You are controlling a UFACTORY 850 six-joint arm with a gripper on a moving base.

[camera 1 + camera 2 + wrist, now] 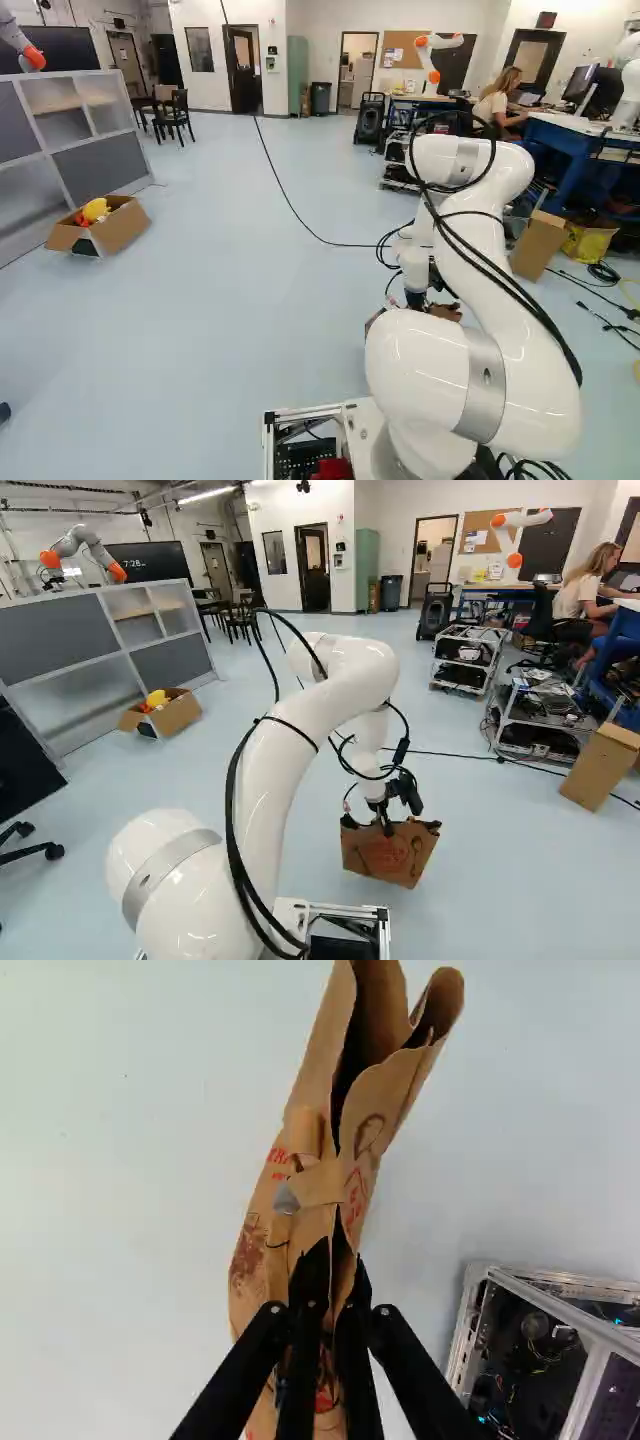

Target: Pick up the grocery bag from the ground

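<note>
The brown paper grocery bag (388, 852) was near, ahead of the base and right of the white arm (320, 705) in the right base view, tilted; whether it touched the floor (500, 880), I couldn't tell. The jaws were clenched on its upper walls, pinching them together. It looked light, creased and soft, likely to swing or tear; gripping both walls near mid-rim seemed safer than the flimsy paper handle (318, 1183).
</note>
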